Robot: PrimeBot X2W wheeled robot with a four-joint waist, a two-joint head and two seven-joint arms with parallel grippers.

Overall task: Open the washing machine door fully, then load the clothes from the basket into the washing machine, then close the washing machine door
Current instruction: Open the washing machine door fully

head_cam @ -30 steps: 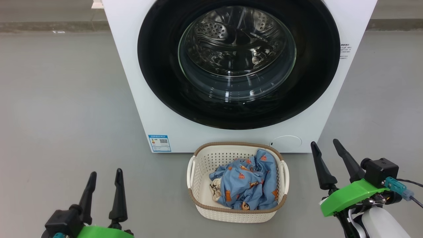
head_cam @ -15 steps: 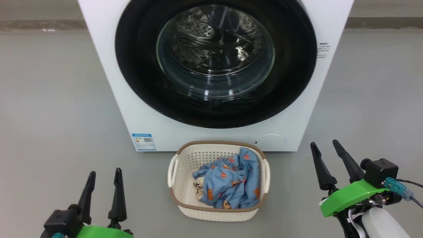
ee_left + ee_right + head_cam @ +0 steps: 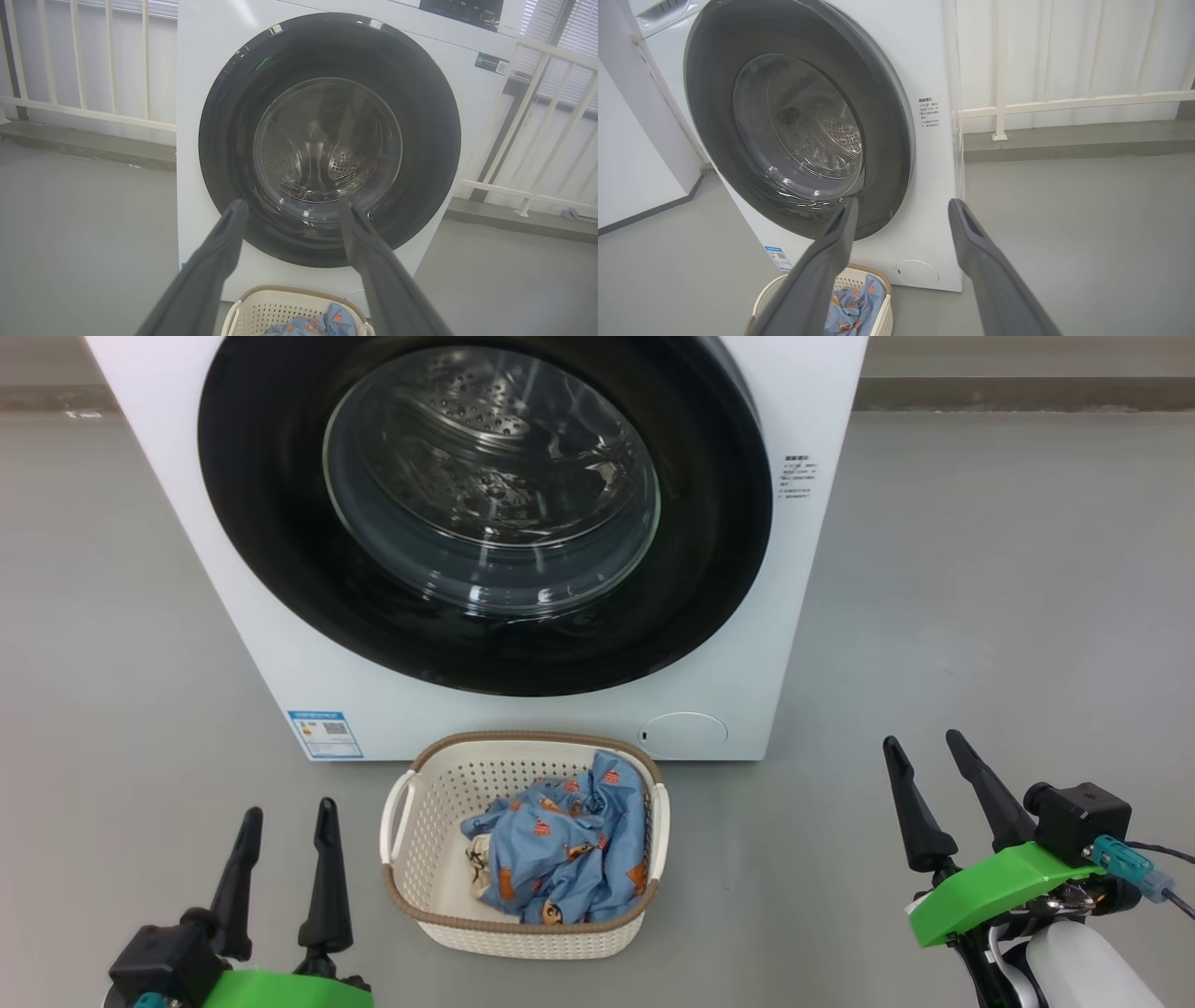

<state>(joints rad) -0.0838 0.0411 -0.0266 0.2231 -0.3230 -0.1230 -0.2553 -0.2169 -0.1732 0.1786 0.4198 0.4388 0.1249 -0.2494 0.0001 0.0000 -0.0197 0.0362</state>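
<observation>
Clearance is showing between both finger pairs: the left gripper (image 3: 288,812) and the right gripper (image 3: 920,740) are standing released, grasping nothing, high over the grey floor (image 3: 794,896) at about the door's height. The basket is sitting on the floor just in front of the washing machine (image 3: 523,717), in line with the gap between the blue label sticker (image 3: 325,735) and the round service cap (image 3: 684,735). The clothes (image 3: 560,845) are lying bunched inside it, toward its right wall, well apart from both grippers. Beyond, the washing machine door (image 3: 709,523) is lying flush against the white front.

Step in hand, by judgement: opening the door, not yet begun. The next move is calling for one gripper to travel forward to the door's rim, locate a catch or handle (none is showing plainly), and pull along the hinge arc while clearing the basket.
</observation>
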